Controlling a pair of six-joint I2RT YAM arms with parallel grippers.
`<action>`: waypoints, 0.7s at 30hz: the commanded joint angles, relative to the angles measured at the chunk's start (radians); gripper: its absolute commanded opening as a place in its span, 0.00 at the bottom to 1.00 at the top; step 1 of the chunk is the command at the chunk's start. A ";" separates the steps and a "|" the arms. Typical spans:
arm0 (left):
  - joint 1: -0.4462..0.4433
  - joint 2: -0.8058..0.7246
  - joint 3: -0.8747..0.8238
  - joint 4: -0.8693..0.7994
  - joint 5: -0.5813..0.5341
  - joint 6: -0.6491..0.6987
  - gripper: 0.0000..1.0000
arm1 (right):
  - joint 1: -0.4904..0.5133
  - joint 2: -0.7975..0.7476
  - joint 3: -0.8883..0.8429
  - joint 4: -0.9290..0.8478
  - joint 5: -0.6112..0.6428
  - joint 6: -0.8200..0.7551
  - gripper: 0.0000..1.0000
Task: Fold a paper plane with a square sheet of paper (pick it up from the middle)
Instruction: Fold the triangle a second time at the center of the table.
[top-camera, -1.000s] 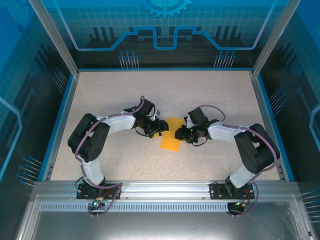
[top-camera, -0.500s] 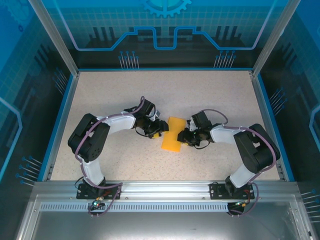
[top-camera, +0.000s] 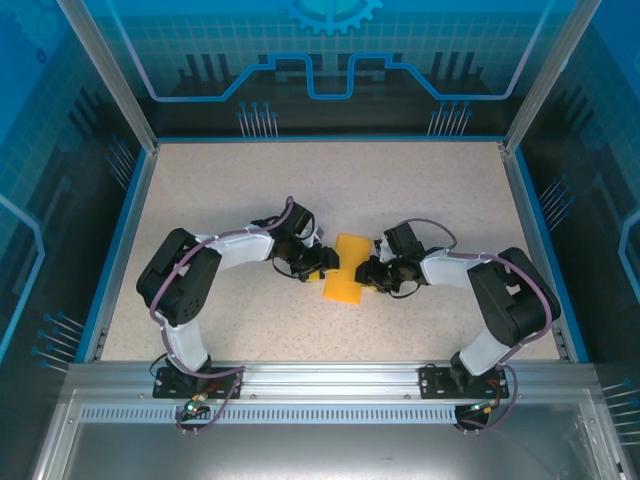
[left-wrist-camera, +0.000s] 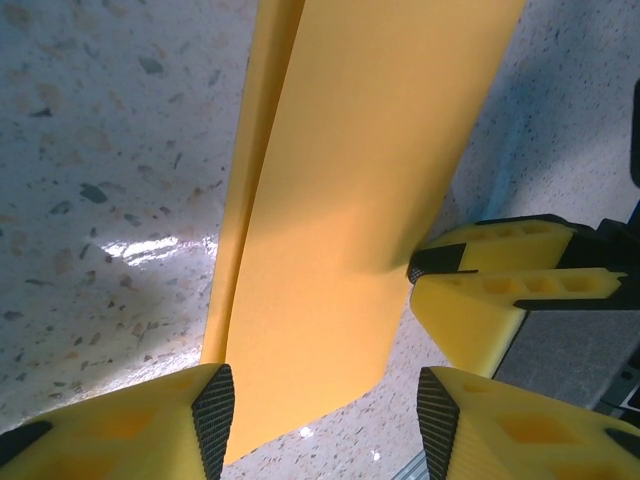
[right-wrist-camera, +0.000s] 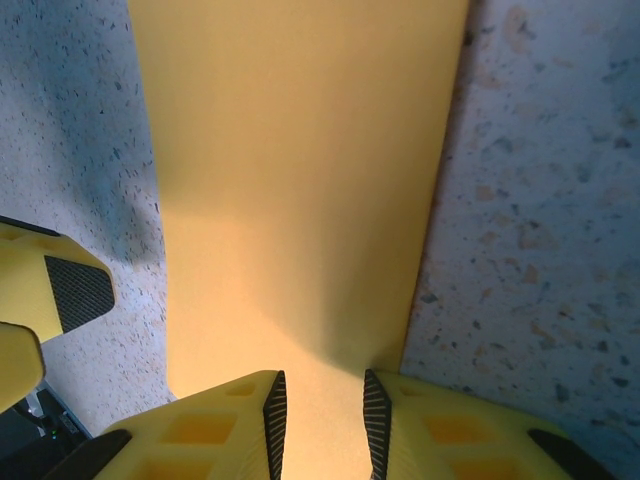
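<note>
From above we see a speckled table (top-camera: 420, 190) inside a blue-walled cell. Two black arms bend inward so that their yellow-fingered grippers meet near the middle. Between them lies the paper (top-camera: 343, 270), an orange-yellow oblong on the table, its long sides running away from the arm bases at a slight slant.

The left gripper (top-camera: 320, 262) sits at the paper's left long side. In its wrist view the jaws stand wide and released, one finger on each side of the paper's near end. Bare table shows between the paper and one pad, so nothing is clamped. Along one long side in that view we can make out two layers, so we judge the sheet is already folded in half.

The right gripper (top-camera: 366, 273) sits at the opposite long side. Its pads (right-wrist-camera: 273, 415) are close together with the paper's face showing between them. A gap shows, though, and we cannot tell whether they pinch the paper or merely sit over it.

We judge the step in hand to be settling the half fold before the nose corners are turned in. The next move calls for one gripper to pin the oblong down. The other must catch a corner of the top layer alone and bring it to the centre line. The paper looks thin, so it may slide, or both layers may lift together.
</note>
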 joint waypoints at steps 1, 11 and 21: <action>-0.011 -0.023 -0.021 -0.014 0.037 0.005 0.54 | -0.014 0.019 -0.025 -0.025 0.020 0.001 0.30; -0.027 -0.005 -0.025 -0.022 0.047 0.019 0.54 | -0.013 0.024 -0.024 -0.025 0.019 0.000 0.30; -0.036 -0.002 -0.034 -0.044 0.016 0.039 0.55 | -0.013 0.026 -0.026 -0.025 0.018 -0.001 0.30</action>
